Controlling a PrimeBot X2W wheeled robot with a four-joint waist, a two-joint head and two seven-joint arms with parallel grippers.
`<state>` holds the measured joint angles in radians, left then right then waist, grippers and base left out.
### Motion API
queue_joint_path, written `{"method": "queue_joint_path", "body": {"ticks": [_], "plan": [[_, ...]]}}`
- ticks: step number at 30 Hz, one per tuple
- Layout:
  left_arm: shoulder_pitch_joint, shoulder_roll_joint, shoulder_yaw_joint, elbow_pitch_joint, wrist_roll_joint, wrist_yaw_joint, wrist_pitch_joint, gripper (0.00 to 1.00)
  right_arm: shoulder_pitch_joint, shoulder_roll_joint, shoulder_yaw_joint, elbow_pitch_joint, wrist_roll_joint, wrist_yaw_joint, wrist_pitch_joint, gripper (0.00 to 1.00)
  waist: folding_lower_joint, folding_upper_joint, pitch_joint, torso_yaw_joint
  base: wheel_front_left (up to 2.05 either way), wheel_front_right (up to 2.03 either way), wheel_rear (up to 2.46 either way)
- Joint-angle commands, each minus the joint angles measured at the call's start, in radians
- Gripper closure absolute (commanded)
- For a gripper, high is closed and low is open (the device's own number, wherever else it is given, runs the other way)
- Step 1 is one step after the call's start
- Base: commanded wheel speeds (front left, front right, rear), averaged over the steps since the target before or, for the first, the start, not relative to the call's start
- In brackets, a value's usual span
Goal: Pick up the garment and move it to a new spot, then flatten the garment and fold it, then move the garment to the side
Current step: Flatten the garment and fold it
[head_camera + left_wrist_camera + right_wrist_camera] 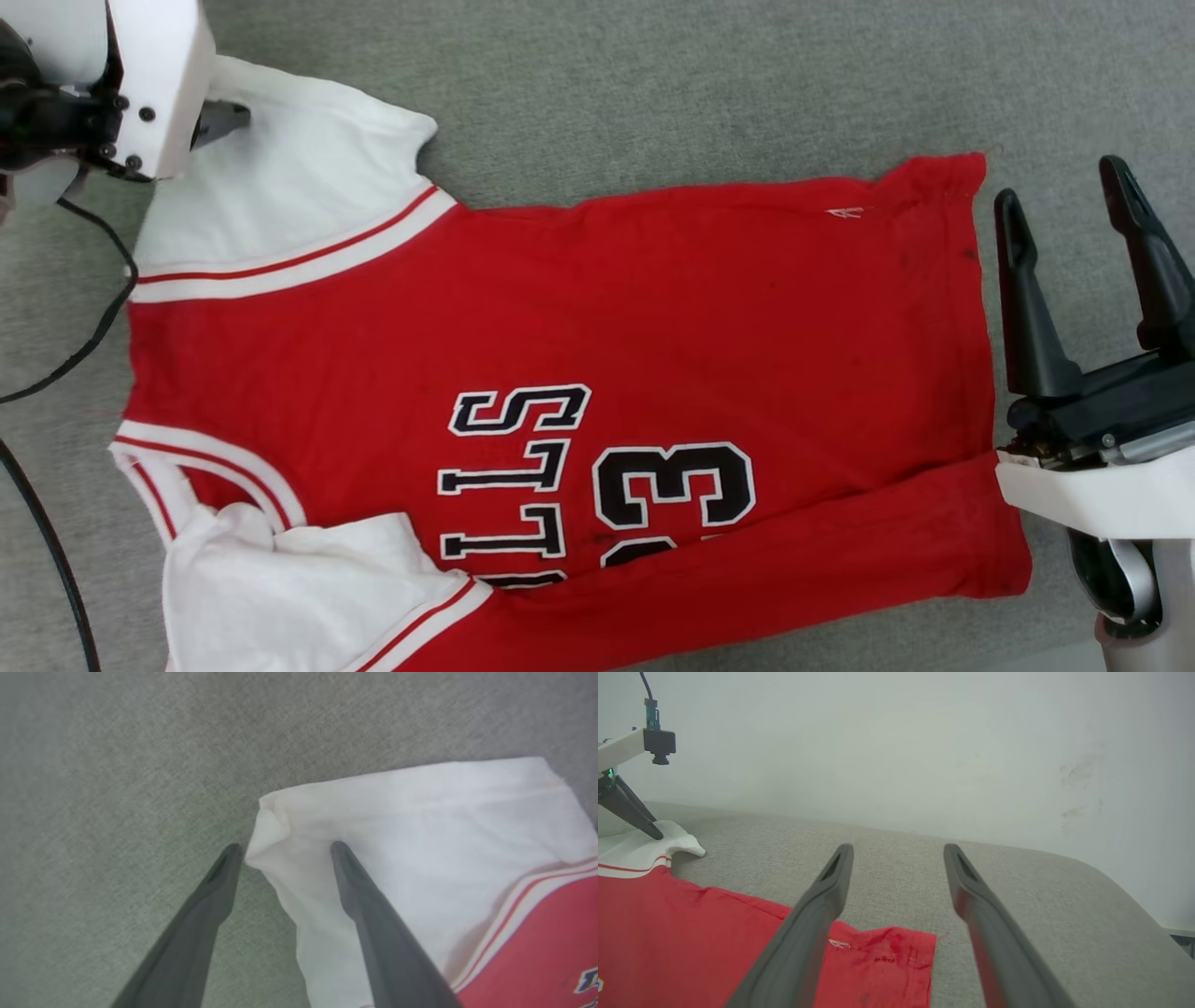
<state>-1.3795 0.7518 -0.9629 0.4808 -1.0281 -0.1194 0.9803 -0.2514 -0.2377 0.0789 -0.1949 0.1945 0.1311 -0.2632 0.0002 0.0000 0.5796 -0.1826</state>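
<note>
Head view: a red garment (pixel 560 308) lies spread on a grey fabric worktop (pixel 653 75) and covers most of the frame. Its neck is at the left and its hem at the right. One white sleeve with red-and-white striped trim lies flat at the upper left. The other sleeve is at the lower left, folded in over the body. The long edge of the garment along the bottom of the frame is folded up, hiding part of the black, white-outlined letters and the number; a 3 reads clearly. A black cable (pixel 93 327) hangs at the left edge.

The left gripper (pixel 224 121) is at the upper left, mostly hidden by its white wrist housing. In the left wrist view, the left gripper (pixel 285 848) is spread wide and straddles the corner of the white sleeve (pixel 420 826). One finger is over the grey worktop and the other is over the cloth. It grips nothing.

The right gripper (pixel 1061 185) is at the right edge, just beside the hem, also wide apart and empty. In the right wrist view, its fingers (pixel 822 905) point over the hem corner (pixel 887 952) toward a white wall (pixel 924 742). At the far left of that view, the left gripper's fingertip (pixel 656 835) meets the sleeve.
</note>
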Motion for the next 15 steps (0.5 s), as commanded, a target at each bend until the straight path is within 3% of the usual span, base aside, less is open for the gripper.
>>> {"method": "queue_joint_path", "body": {"ticks": [1,4,5,6,7,13,15], "plan": [[-0.009,-0.001,-0.005,0.007,0.003,-0.003,0.003,0.00,-0.013,0.005,0.004,0.003,0.002,-0.001,-0.002,0.00,-0.0002,0.0000,0.014,-0.014,0.00,0.00,0.00],[0.014,-0.005,-0.038,0.031,0.012,-0.006,0.011,0.00,-0.020,0.005,0.009,0.011,0.003,-0.001,-0.002,0.00,-0.0002,0.0000,0.018,-0.020,0.00,0.00,0.00],[0.021,-0.005,-0.050,0.035,0.017,-0.007,0.013,0.15,-0.023,0.004,0.009,0.014,0.004,-0.001,-0.002,0.00,-0.0002,0.0000,0.017,-0.020,0.00,0.00,0.00],[0.025,-0.002,-0.066,0.037,0.023,-0.008,0.016,0.88,-0.027,0.003,0.008,0.017,0.005,-0.001,-0.002,0.00,-0.0002,0.0000,0.016,-0.020,0.00,0.00,0.00],[0.031,0.001,-0.075,0.039,0.019,-0.008,0.018,1.00,-0.030,0.002,0.009,0.021,0.007,-0.001,-0.002,0.00,-0.0002,0.0000,0.013,-0.021,0.00,0.00,0.00],[0.028,0.002,-0.099,0.007,-0.003,-0.010,-0.048,1.00,-0.057,-0.034,-0.016,0.033,-0.005,-0.001,-0.002,0.00,-0.0002,0.0000,-0.034,-0.002,0.00,0.00,0.00],[0.025,-0.005,-0.091,-0.003,-0.028,-0.010,-0.084,1.00,-0.084,-0.080,-0.017,0.022,-0.044,-0.001,-0.002,0.00,-0.0002,0.0000,-0.059,0.010,0.00,0.00,0.00]]}}
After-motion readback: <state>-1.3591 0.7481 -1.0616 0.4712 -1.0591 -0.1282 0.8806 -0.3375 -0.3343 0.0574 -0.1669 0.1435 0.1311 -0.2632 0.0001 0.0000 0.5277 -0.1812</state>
